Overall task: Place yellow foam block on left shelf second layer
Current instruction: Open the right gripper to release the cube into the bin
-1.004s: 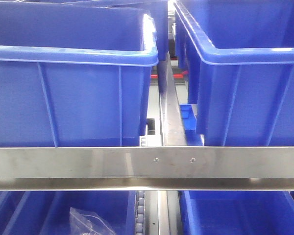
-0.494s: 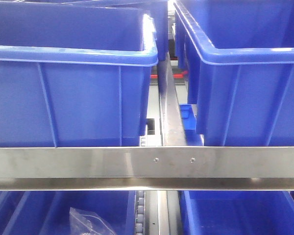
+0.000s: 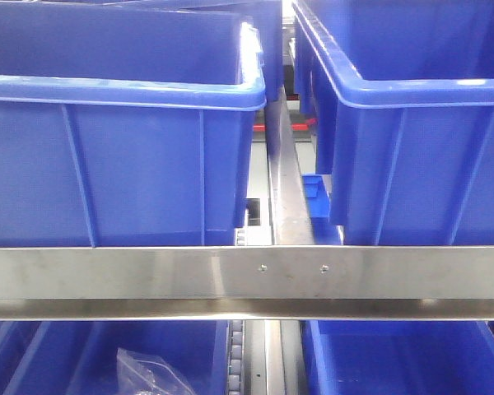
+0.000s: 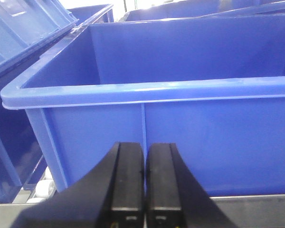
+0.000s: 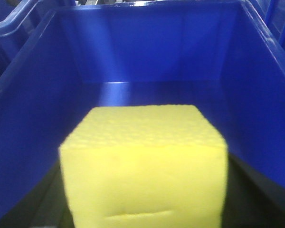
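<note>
The yellow foam block (image 5: 143,161) fills the lower middle of the right wrist view, with a pitted top and a shallow crease on its near face. My right gripper (image 5: 142,199) is shut on it, and a dark finger (image 5: 251,194) shows at each side. The block hangs inside a blue bin (image 5: 147,52), above its floor. My left gripper (image 4: 145,185) is shut with nothing between its black fingers, just in front of another blue bin's front wall (image 4: 213,133). The front view shows neither gripper, and only a bit of the block at its top right corner.
In the front view, two large blue bins (image 3: 115,156) (image 3: 420,156) sit on a shelf behind a steel rail (image 3: 148,276). A steel divider (image 3: 284,181) runs between them. Below are more blue bins, one (image 3: 74,362) holding a clear plastic bag (image 3: 148,374).
</note>
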Robot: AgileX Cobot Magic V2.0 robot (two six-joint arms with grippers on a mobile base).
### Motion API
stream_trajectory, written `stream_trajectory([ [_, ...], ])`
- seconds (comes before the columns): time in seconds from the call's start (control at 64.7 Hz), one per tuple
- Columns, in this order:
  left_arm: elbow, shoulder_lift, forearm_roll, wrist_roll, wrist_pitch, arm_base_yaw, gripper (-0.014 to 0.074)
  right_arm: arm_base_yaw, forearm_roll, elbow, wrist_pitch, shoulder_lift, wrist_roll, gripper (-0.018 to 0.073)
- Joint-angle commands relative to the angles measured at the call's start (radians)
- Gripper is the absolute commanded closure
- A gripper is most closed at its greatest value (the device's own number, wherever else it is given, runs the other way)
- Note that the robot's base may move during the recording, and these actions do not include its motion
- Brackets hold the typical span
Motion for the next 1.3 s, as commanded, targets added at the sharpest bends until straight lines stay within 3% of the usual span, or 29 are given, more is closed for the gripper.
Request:
stream_trajectory([
  [0.0,0.02,-0.019,-0.006,-0.005,-0.082,-0.007,0.046,-0.007,0.0,-0.067,-0.08,-0.001,-0.001,-0.0071],
  [0.232,0.02,-0.019,-0.006,-0.005,-0.082,-0.007,0.046,-0.007,0.0,-0.084,-0.074,0.001,-0.001,-0.007],
  [0.324,0.02,-0.019,-0.006,-0.005,-0.082,-0.007,0.046,-0.007,0.0,-0.084,-0.073,-0.008,-0.001,-0.0029],
  [0.602,0.02,-0.019,-0.006,-0.005,-0.082,-0.007,0.046,-0.007,0.0,-0.082,-0.019,-0.077,-0.002,0.0511],
  [0.803,0.02,-0.019,-0.006,-0.005,-0.082,-0.007,0.046,-0.007,-0.006,0.019,-0.04,-0.183,-0.011,0.0504],
  [1.081,0.02,-0.019,-0.006,-0.005,-0.082,-0.007,0.046,-0.007,-0.016,0.297,-0.178,-0.388,-0.032,0.0504],
  [1.282,0.02,-0.019,-0.006,-0.005,-0.082,-0.007,0.046,-0.007,-0.016,0.441,-0.183,-0.553,-0.032,0.0504],
])
